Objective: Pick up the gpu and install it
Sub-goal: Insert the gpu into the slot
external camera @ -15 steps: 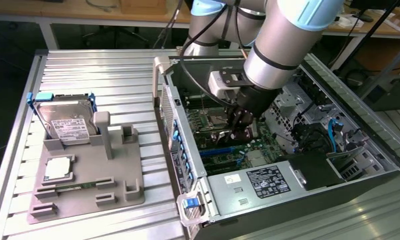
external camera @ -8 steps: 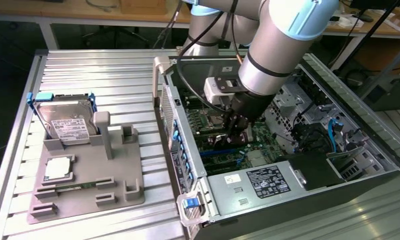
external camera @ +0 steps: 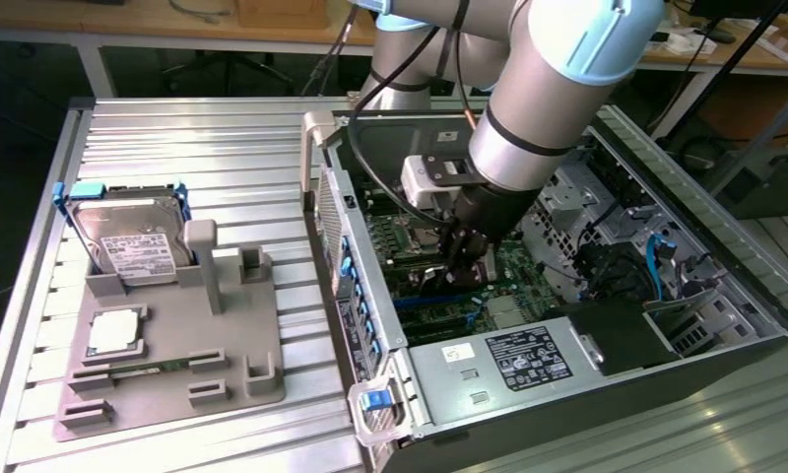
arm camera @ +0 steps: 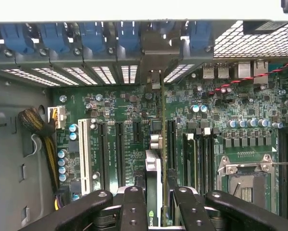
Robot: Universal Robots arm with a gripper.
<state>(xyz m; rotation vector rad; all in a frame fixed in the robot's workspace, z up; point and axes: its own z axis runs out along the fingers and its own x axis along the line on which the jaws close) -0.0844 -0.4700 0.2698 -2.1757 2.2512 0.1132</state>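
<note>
Jaws are closed on the gpu (arm camera: pixel 155 192), gripped edge-on between the black fingers (arm camera: pixel 134 207) of the gripper (arm camera: pixel 156 211). In the wrist view the card is seen standing upright on its edge over the motherboard (arm camera: pixel 221 110), lined up along the row of expansion slots (arm camera: pixel 117 144), its far end reaching the rear slot openings under the blue clips (arm camera: pixel 93 36). Whether the card is seated in a slot cannot be told. A white slot (arm camera: pixel 83 154) lies off to one side, the empty CPU socket (arm camera: pixel 245 178) to the other.

In the exterior view the arm (external camera: pixel 552 89) is reached down into the open case (external camera: pixel 709 286), the gripper (external camera: pixel 463 258) low over the board. On the exterior view's left a grey fixture (external camera: pixel 224 325) is seen on the table (external camera: pixel 184 138), with a hard drive (external camera: pixel 129 241) propped in it, well apart from the case. A power supply (external camera: pixel 526 360) sits at the near end of the case.
</note>
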